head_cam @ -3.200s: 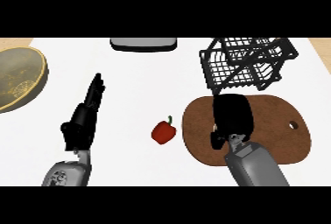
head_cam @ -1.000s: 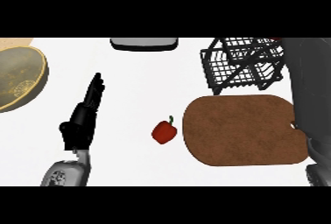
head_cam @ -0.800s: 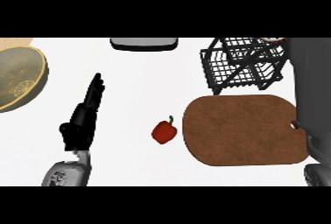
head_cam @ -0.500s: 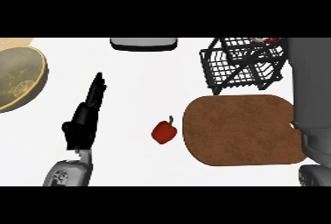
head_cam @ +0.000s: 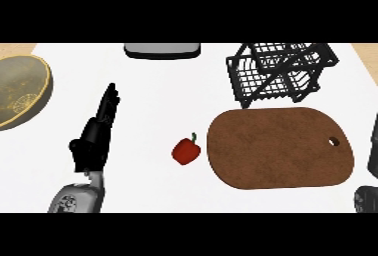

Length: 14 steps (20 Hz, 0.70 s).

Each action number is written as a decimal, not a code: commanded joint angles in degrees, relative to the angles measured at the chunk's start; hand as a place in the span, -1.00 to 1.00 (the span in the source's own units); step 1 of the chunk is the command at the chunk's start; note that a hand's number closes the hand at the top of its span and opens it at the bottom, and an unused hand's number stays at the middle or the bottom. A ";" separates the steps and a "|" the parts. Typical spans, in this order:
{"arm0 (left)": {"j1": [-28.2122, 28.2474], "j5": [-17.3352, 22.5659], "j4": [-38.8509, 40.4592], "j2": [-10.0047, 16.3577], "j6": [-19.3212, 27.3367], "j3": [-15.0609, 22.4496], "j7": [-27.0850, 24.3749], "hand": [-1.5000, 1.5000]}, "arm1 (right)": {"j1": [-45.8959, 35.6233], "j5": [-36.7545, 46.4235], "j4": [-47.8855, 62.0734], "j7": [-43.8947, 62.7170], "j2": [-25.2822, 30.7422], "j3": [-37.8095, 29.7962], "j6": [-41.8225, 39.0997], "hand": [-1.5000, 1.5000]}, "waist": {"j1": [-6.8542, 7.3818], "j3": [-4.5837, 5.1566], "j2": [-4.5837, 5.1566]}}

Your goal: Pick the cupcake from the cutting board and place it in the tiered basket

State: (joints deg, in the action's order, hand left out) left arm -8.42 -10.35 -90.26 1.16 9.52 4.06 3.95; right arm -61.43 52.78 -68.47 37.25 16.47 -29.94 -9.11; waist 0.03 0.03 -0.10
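left hand (head_cam: 92,142) rests well left of the cutting board (head_cam: 277,147), fingers straight and pressed together. right hand (head_cam: 373,150) shows only as a dark sliver at the board's right edge; its pose cannot be told. a red pepper (head_cam: 186,151) lies just left of the board on the white surface (head_cam: 148,100). the black wire tiered basket (head_cam: 280,70) stands just beyond the board. a pale patch behind its wires may be the cupcake (head_cam: 299,79); it cannot be told for sure.

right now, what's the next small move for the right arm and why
Probably just settle the right arm to rest at the view's right edge, with no new grasp: the cutting board lies bare, and a pale shape inside the tiered basket may be the cupcake, though I cannot tell.
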 commanded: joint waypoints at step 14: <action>5.00 -0.10 -2.20 -0.65 1.11 0.00 -1.80 0.00 | 30.33 -33.43 -21.07 -6.12 14.22 -32.24 -22.16 -1.00 | -2.04 -0.11 -0.41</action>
